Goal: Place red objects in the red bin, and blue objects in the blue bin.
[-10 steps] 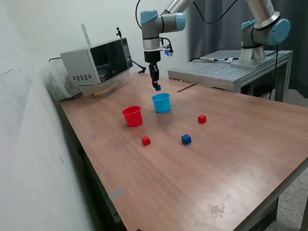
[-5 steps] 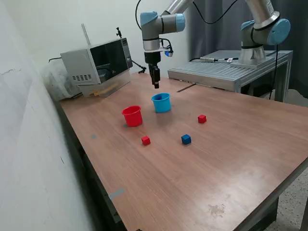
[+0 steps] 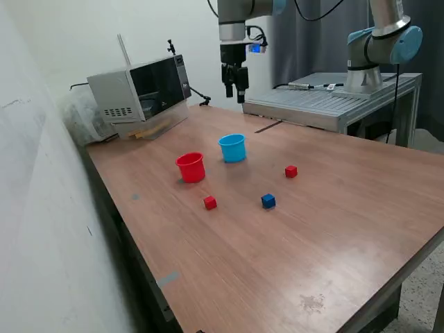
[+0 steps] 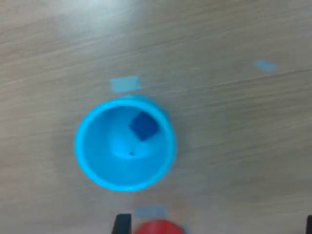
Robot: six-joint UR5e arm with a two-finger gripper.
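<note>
My gripper point(image 3: 236, 91) hangs open and empty high above the light-blue cup point(image 3: 233, 148), a little behind it. In the wrist view the cup's rim point(image 4: 83, 146) is seen from above with one dark-blue cube point(image 4: 145, 126) lying inside. A second dark-blue cube point(image 3: 268, 201) lies on the table in front of the cups. One red cube point(image 3: 210, 202) lies at its left in the exterior view, another red cube point(image 3: 291, 171) at the cups' right. The red cup point(image 3: 191, 167) stands beside the blue cup; its inside is hidden. It also shows in the wrist view point(image 4: 157, 227).
A microwave point(image 3: 142, 90) stands at the table's back corner on the exterior view's left. A grey metal platform point(image 3: 326, 104) with a second arm point(image 3: 381, 48) stands behind the table at the right. Tape patches point(image 4: 125, 84) are stuck to the wooden table point(image 3: 333, 229).
The gripper held a dark-blue cube just above the blue cup, let it go into the cup, then rose and shifted slightly toward the exterior view's right.
</note>
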